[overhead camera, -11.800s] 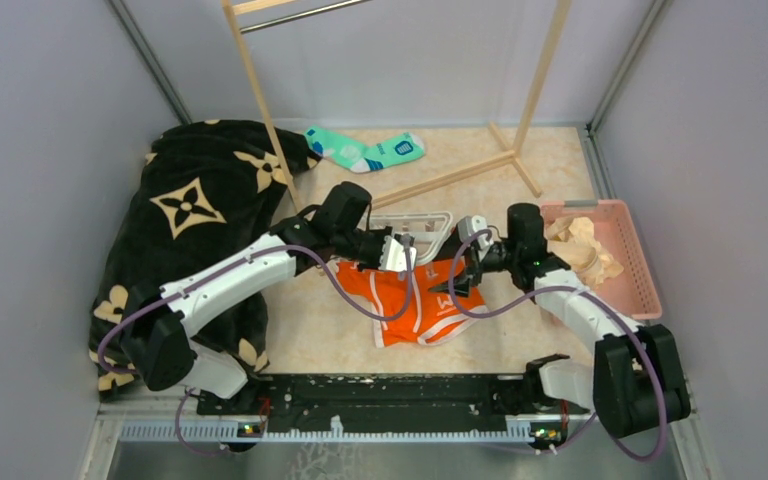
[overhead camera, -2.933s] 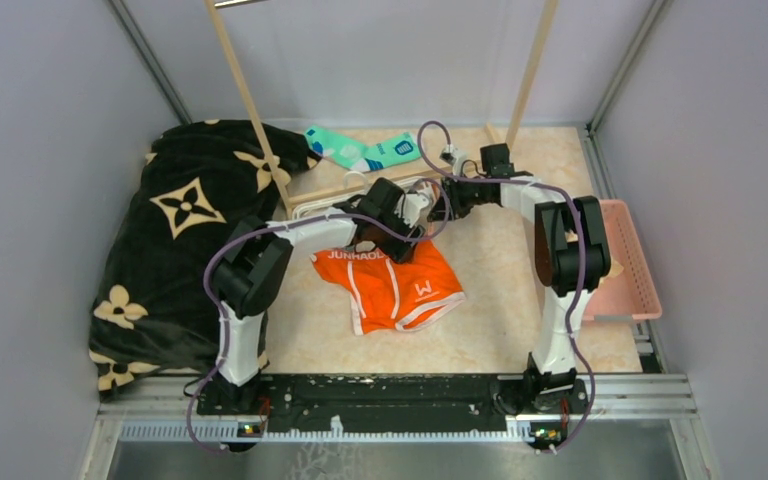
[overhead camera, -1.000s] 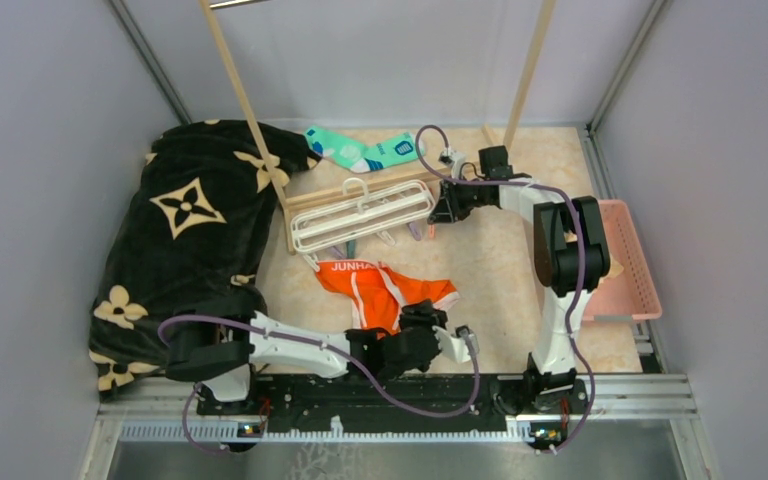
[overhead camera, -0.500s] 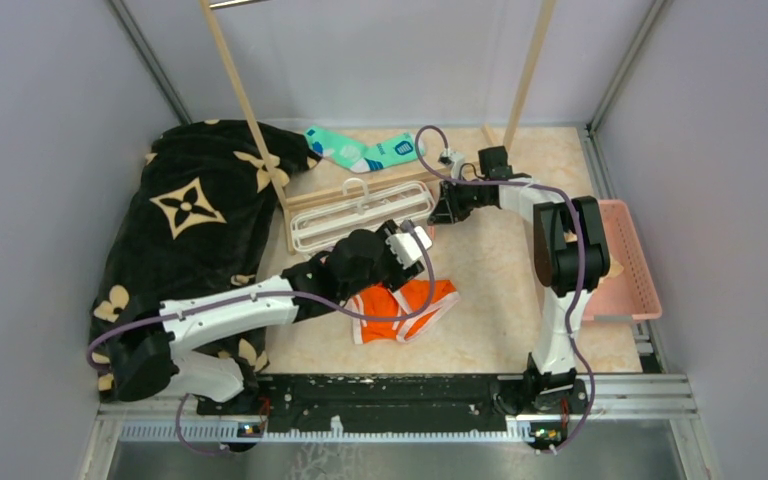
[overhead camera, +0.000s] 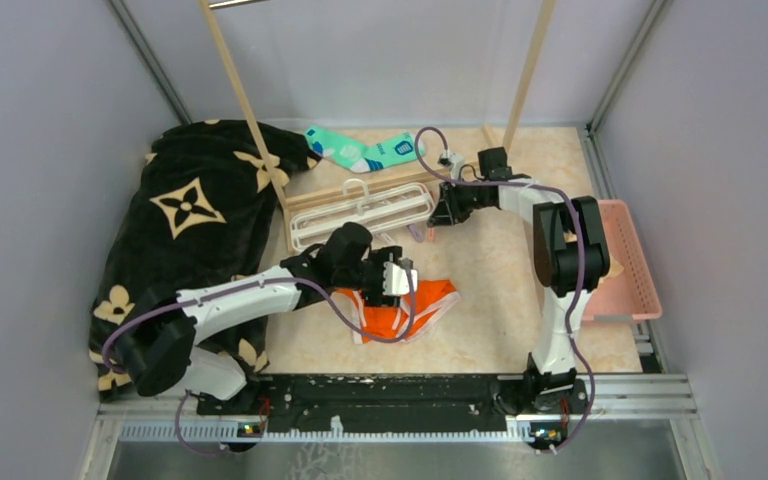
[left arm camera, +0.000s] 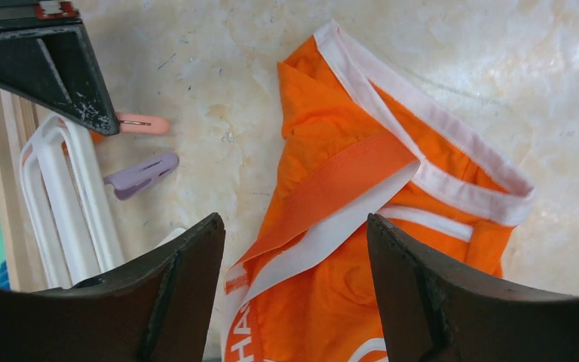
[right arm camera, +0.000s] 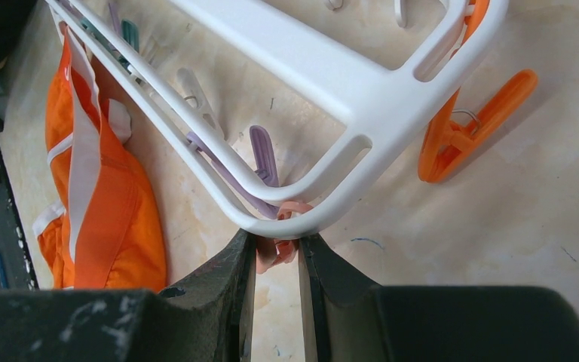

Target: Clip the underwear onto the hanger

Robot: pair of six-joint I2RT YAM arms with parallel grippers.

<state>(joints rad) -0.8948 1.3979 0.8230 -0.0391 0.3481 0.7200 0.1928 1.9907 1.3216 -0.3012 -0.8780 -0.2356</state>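
Note:
The orange underwear (overhead camera: 415,308) lies bunched on the marble floor; its white trim shows in the left wrist view (left arm camera: 362,173). My left gripper (overhead camera: 400,275) hovers just above it, open, fingers (left arm camera: 188,279) straddling the waistband with nothing gripped. The white hanger (overhead camera: 360,212) lies flat beyond it, by the wooden rack's base. My right gripper (overhead camera: 442,212) sits at the hanger's right end (right arm camera: 347,90), shut on a salmon-pink clip (right arm camera: 275,253) under the frame's corner. A purple clip (right arm camera: 262,154) and an orange clip (right arm camera: 460,136) dangle beside it.
A black blanket with gold flowers (overhead camera: 190,210) covers the left side. A teal sock (overhead camera: 365,152) lies at the back, beside the wooden rack's leg (overhead camera: 245,100). A pink basket (overhead camera: 640,270) stands at the right wall.
My left arm swung from the front edge up over the underwear and its jaws opened wider. The underwear is about as bunched as a second ago. The right arm has not moved.

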